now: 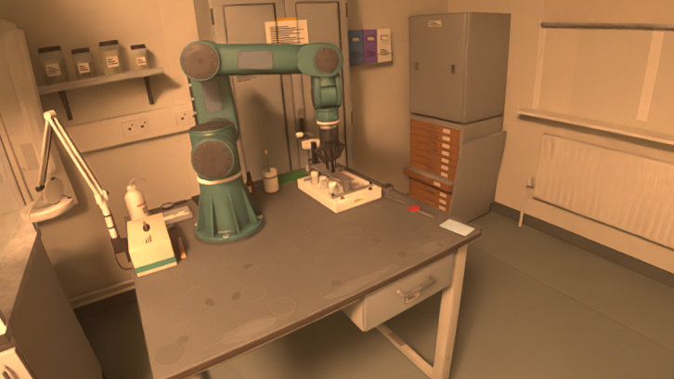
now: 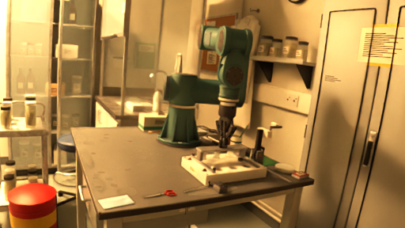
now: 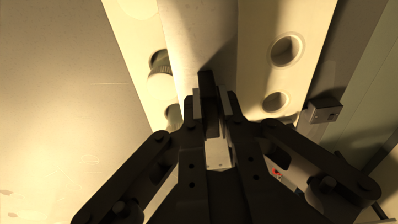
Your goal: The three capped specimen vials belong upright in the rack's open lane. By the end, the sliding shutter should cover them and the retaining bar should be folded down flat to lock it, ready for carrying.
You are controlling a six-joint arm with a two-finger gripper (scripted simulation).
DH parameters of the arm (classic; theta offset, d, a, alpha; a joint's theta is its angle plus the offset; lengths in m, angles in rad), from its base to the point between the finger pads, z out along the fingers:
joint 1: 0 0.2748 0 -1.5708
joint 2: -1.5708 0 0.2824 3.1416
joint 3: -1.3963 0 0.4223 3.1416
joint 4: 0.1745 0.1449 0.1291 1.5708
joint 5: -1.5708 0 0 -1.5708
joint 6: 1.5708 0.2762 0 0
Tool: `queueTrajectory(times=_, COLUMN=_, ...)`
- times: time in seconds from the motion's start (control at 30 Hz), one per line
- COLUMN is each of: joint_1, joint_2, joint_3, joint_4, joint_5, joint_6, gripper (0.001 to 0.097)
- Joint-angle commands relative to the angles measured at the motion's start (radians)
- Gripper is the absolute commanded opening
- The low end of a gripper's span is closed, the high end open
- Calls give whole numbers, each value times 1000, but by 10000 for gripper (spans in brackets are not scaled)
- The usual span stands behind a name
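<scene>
The white-capped vials (image 1: 323,181) stand upright in the open lane of the white rack (image 1: 339,190) at the table's far side; the wrist camera shows one cap (image 3: 161,83) beside the shutter's edge. The grey sliding shutter (image 1: 340,176) lies over the rack's middle, part way along. I have my gripper (image 3: 212,104) closed around the shutter's dark upright handle (image 3: 207,83), coming straight down on it (image 2: 223,141). A dark upright post (image 2: 259,143), possibly the retaining bar, stands at the rack's far end.
Behind the rack are grey cabinet doors and a small cup with a pen (image 1: 270,179). Red scissors (image 1: 415,209) and a white card (image 1: 456,227) lie near the table's right edge. The arm's green base (image 1: 226,207), a squeeze bottle (image 1: 135,200) and a desk lamp (image 1: 56,188) stand left.
</scene>
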Motion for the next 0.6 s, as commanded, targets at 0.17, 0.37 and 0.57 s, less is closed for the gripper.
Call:
queueTrajectory(times=0.17, joint_1=-5, joint_2=-23, joint_3=-21, joint_4=1, joint_5=0, joint_6=-5, gripper=80)
queueTrajectory(times=0.37, joint_1=-10, joint_2=-46, joint_3=-42, joint_4=2, joint_5=0, joint_6=-10, gripper=80)
queueTrajectory(times=0.57, joint_1=-15, joint_2=-68, joint_3=-64, joint_4=3, joint_5=0, joint_6=-15, gripper=80)
